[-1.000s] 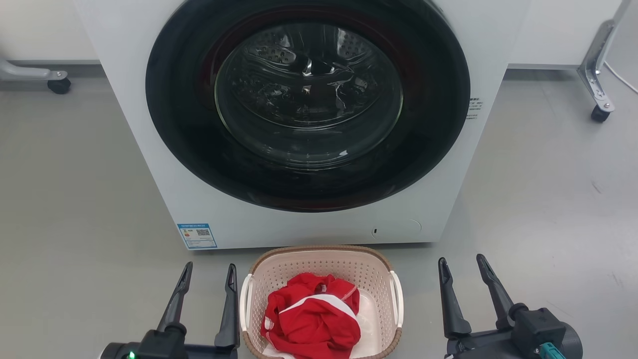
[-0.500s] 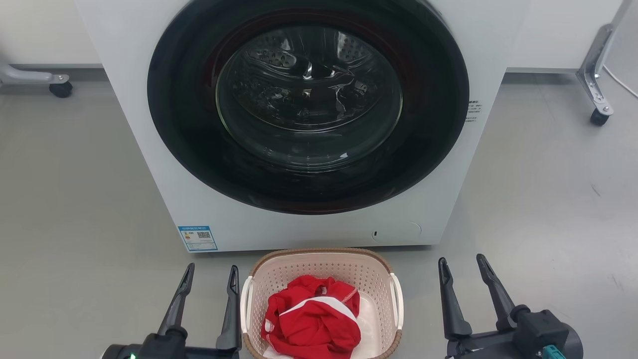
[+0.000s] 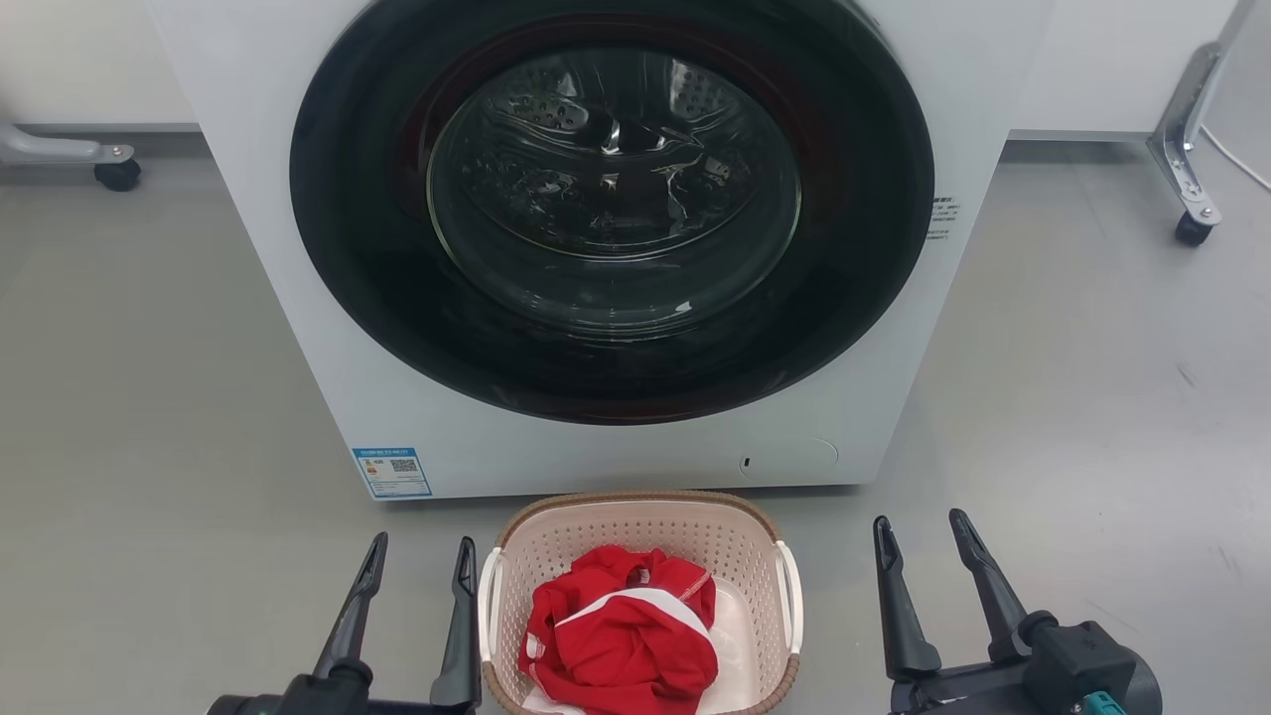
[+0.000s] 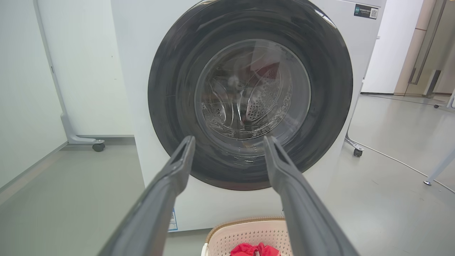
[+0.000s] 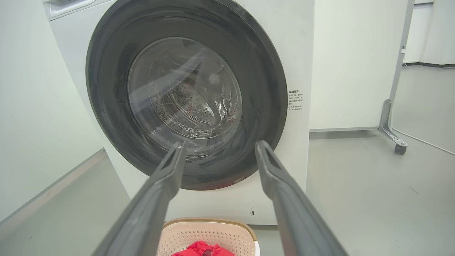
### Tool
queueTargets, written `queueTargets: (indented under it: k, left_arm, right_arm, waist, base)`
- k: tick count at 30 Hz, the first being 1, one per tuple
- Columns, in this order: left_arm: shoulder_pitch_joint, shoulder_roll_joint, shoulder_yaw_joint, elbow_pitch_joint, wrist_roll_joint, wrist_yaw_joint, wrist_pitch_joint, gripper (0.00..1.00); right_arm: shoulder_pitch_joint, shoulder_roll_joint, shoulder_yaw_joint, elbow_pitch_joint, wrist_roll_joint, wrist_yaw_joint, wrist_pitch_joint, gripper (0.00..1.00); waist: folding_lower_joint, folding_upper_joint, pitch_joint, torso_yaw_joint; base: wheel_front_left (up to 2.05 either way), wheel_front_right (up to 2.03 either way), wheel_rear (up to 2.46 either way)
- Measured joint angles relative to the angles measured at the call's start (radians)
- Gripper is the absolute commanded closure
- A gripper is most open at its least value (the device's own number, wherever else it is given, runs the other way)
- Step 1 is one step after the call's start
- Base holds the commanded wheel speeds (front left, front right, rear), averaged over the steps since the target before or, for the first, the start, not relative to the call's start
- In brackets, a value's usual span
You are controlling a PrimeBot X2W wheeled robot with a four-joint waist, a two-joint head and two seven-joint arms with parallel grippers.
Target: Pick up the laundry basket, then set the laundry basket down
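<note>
The left gripper (image 3: pixel 422 546) hangs low at the basket's left side with its two dark fingers spread apart and nothing between them. Its inner finger (image 3: pixel 461 616) runs just beside the white left handle (image 3: pixel 488 606), though the head view cannot settle whether the two touch. The right gripper (image 3: pixel 918 519) is likewise spread wide and empty, and stands clearly apart from the white right handle (image 3: pixel 791 596), with bare floor between. Between the two grippers the laundry basket (image 3: pixel 645 526) sits on the grey floor (image 3: pixel 149 447), cream with perforated walls and a brown woven-look rim. A crumpled red garment with white trim (image 3: pixel 616 645) lies inside it. Just beyond the basket's far rim stands the white front-loading washer (image 3: pixel 874 397), its round dark door (image 3: pixel 614 189) shut. A blue label (image 3: pixel 392 472) marks its lower left corner. In both wrist views the open fingers point at that door, with the basket's far rim low in the frame (image 4: pixel 245 234) (image 5: pixel 206 229). Castered frame legs (image 3: pixel 1192 228) stand on the floor further back.
</note>
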Motion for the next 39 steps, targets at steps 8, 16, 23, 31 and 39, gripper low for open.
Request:
queueTargets:
  k: [8, 16, 23, 31, 39]
  left_arm:
    - [0.000, -0.001, 0.003, -0.006, 0.001, 0.000, 0.000, 0.00]
    - [0.000, -0.002, 0.007, -0.022, 0.003, -0.003, 0.000, 0.00]
    - [-0.005, -0.002, 0.009, -0.031, 0.008, -0.003, 0.000, 0.00]
    - [-0.040, -0.003, 0.012, -0.037, 0.009, -0.012, 0.000, 0.00]
    - [-0.120, -0.005, 0.023, -0.027, 0.008, -0.021, 0.000, 0.00]
  right_arm:
    - [0.000, 0.001, -0.004, 0.000, -0.001, 0.000, 0.000, 0.00]
    - [0.000, 0.002, -0.005, -0.017, -0.015, 0.004, 0.000, 0.00]
    - [-0.004, 0.002, -0.010, -0.024, -0.016, 0.009, 0.000, 0.00]
    - [-0.042, 0.002, -0.016, -0.026, -0.016, 0.010, 0.000, 0.00]
    - [-0.138, 0.002, -0.025, -0.011, -0.017, 0.026, -0.002, 0.00]
  waist:
    - [0.0000, 0.0000, 0.006, -0.001]
    - [0.0000, 0.0000, 0.031, 0.000]
    - [0.0000, -0.0001, 0.061, -0.001]
    - [0.0000, 0.0000, 0.116, 0.000]
    - [0.0001, 0.0000, 0.204, 0.000]
  base:
    - [0.00, 0.00, 0.00]
    - [0.00, 0.00, 0.00]
    - [0.00, 0.00, 0.00]
    - [0.00, 0.00, 0.00]
    - [0.00, 0.00, 0.00]
